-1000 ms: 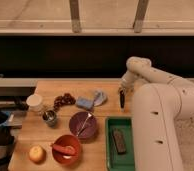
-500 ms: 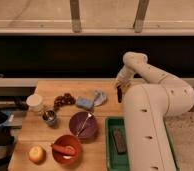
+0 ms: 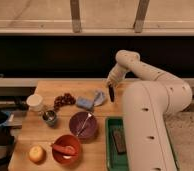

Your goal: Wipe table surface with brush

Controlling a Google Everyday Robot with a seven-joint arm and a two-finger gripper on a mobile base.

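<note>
The table surface [image 3: 97, 150] is a light tan wooden top with plank grain. My gripper [image 3: 111, 84] is over the far middle of the table, at the end of the white arm that reaches in from the right. It is shut on the brush [image 3: 111, 93], a slim black stick that hangs down from the gripper with its lower end just above or on the wood, right of a blue cloth [image 3: 99, 96]. I cannot tell whether the brush touches the table.
On the table are a white cup [image 3: 35, 102], dark grapes [image 3: 65, 99], a blue sponge [image 3: 84, 103], a metal cup [image 3: 50, 118], a purple bowl [image 3: 83, 125], a red bowl [image 3: 66, 148] and a yellow fruit [image 3: 37, 154]. A green tray [image 3: 110, 155] holds a dark block [image 3: 118, 140]. The arm's bulk covers the right side.
The gripper with the brush has moved a little left along the table's far side, toward the blue cloth. The arm has swung with it. Nothing else has moved.
</note>
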